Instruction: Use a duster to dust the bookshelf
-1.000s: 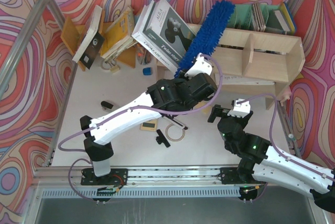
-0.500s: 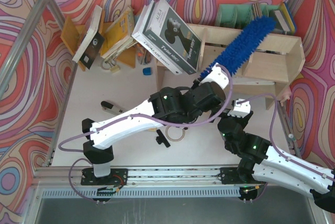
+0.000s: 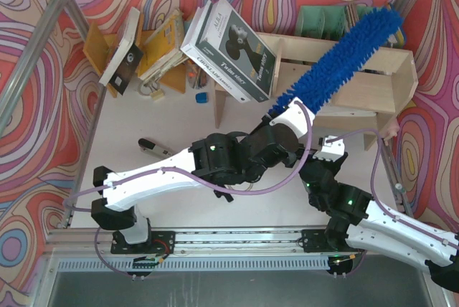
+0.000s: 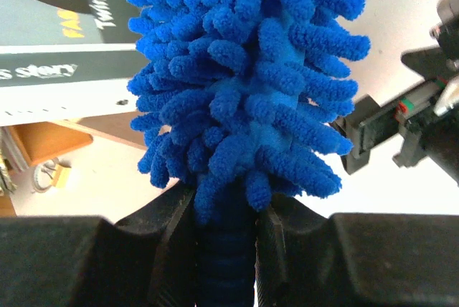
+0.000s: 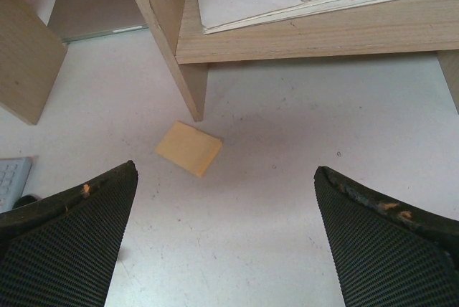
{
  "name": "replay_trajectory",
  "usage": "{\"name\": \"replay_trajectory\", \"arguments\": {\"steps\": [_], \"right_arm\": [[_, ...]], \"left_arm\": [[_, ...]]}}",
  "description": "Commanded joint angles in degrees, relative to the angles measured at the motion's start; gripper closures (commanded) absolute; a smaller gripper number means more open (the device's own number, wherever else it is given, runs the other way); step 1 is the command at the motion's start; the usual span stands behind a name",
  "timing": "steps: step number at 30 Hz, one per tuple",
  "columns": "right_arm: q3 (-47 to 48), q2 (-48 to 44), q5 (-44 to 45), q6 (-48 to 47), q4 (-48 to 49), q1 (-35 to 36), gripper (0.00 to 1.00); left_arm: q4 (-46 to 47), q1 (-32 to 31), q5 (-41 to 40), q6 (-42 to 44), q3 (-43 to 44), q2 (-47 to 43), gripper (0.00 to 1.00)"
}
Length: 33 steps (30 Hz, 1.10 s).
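The blue fluffy duster [image 3: 337, 59] lies slanted across the pale plywood bookshelf [image 3: 376, 88], its tip near the shelf's far right corner. My left gripper [image 3: 278, 115] is shut on the duster's slim blue handle just below the fluffy head, as the left wrist view [image 4: 226, 214] shows, with the head [image 4: 244, 70] filling that view. My right gripper [image 5: 222, 178] is open and empty, well above the white table in front of the bookshelf's bottom board [image 5: 308, 38]. In the top view its fingers are hidden under the left arm.
A large book [image 3: 229, 49] leans against the shelf's left end. An orange-brown rack of books [image 3: 100, 45] stands at the back left and a green file holder [image 3: 323, 20] behind the shelf. A yellow pad [image 5: 189, 148] lies by a shelf upright. A black clip [image 3: 153, 147] lies mid-table.
My left arm has swung the duster to the right, from beside the leaning book to across the shelf toward its far right corner. The right arm has not moved.
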Motion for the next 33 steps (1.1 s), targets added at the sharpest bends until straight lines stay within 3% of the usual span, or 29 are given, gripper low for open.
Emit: {"name": "replay_trajectory", "arguments": {"steps": [1, 6, 10, 12, 16, 18, 21, 28, 33], "right_arm": [[1.62, -0.60, 1.50, 1.13, -0.66, 0.22, 0.01], [2.19, -0.74, 1.95, 2.22, -2.19, 0.28, 0.01], [3.79, -2.36, 5.15, 9.25, -9.83, 0.26, 0.01], [4.27, -4.15, 8.02, 15.48, -15.41, 0.28, 0.01], [6.02, -9.19, 13.47, 36.34, -35.59, 0.27, 0.01], [5.50, -11.20, 14.58, 41.85, -40.02, 0.23, 0.01], [4.58, -12.44, 14.87, 38.12, -36.71, 0.24, 0.01], [5.75, -9.53, 15.50, 46.98, -43.49, 0.28, 0.01], [7.27, -8.27, 14.02, 44.02, -43.00, 0.27, 0.01]], "left_arm": [[9.08, 0.16, -7.30, 4.27, -0.69, -3.34, 1.00], [6.23, 1.17, -6.10, 5.89, 3.26, -0.57, 1.00], [3.35, 2.74, -2.65, 5.88, 7.43, 2.44, 1.00], [2.42, 3.56, -0.86, 6.04, 9.89, 4.00, 1.00], [-0.69, 4.93, 3.10, 6.40, 15.47, 7.86, 1.00], [-2.68, 5.34, 4.66, 6.60, 18.69, 10.01, 1.00], [-5.01, 5.69, 7.08, 7.45, 22.68, 13.26, 1.00], [-9.03, 7.64, 13.88, 7.58, 28.32, 18.84, 1.00], [-8.80, 9.00, 15.40, 7.70, 28.85, 20.07, 1.00]]}}
